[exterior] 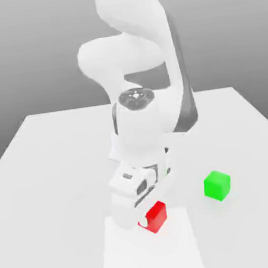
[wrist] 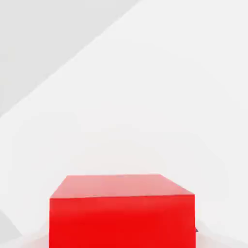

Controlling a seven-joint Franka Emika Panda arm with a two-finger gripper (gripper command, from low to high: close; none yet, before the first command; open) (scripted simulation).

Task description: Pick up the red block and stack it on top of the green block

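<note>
Two cubes on white counter (exterior: 57,171) | small red cube (exterior: 154,217) at jaws (exterior: 145,219), jaws state cannot tell | small green cube (exterior: 217,185) near, toward exterior view's right, apart

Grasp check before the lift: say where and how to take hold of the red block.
Grip the red block across two opposite upright faces, coming straight down from above. It is a small cube sitting flat on the table, its top free and its sides flat and parallel; the green block stands well apart.
</note>
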